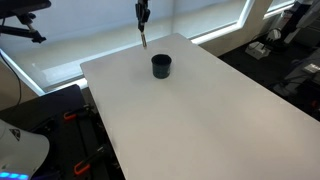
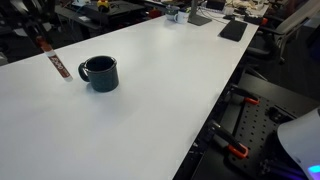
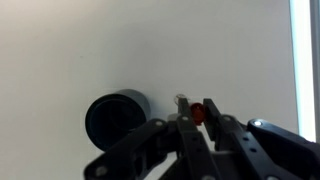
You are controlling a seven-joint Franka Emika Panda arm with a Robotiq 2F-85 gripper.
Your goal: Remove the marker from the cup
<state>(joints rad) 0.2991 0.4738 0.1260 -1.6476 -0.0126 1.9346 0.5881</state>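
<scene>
One marker (image 3: 197,111) in the gripper (image 3: 198,122)

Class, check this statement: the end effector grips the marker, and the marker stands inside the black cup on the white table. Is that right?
No. The marker is outside the cup, beside it, as an exterior view shows. The rest holds: the end effector grips it, and the black cup stands on the white table.

End effector (image 1: 143,26) grips marker (image 1: 144,40) (hanging upright), clear of cup (image 1: 162,66) on white table (image 1: 210,125).
</scene>
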